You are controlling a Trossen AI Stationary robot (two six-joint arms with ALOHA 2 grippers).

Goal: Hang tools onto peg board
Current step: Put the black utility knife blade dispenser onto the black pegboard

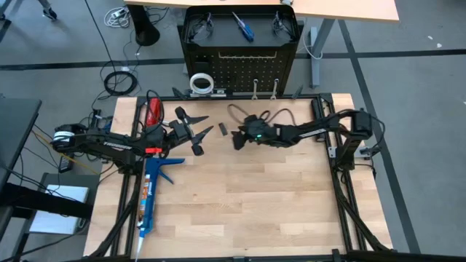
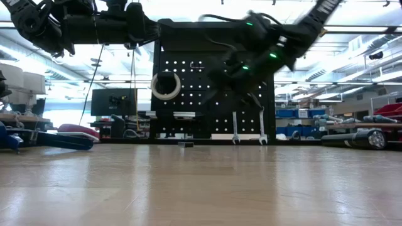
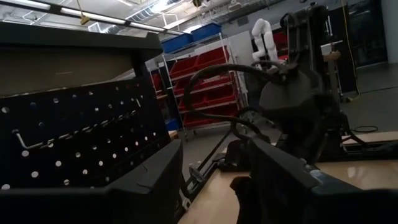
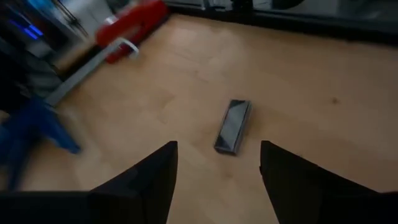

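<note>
The peg board [image 1: 240, 62] stands upright at the table's far edge. On its front hang a white tape roll [image 2: 166, 86] and two silver wrenches [image 2: 234, 129] [image 2: 262, 129]. Two safety glasses [image 1: 200, 25] [image 1: 284, 25] and a blue-handled screwdriver [image 1: 242, 28] show at its top. A small dark oblong item [image 4: 233, 126] lies flat on the table. My right gripper [image 4: 217, 144] hovers open above it, tilted down, touching nothing. My left gripper [image 1: 199, 133] waits open at mid-height to the left, facing right.
A red-handled tool [image 1: 152, 110] lies at the far left of the table. A long blue caulking gun [image 1: 149, 193] lies along the left side. The near half of the wooden tabletop [image 1: 255, 211] carries nothing else. Cables lie on the floor beyond the table.
</note>
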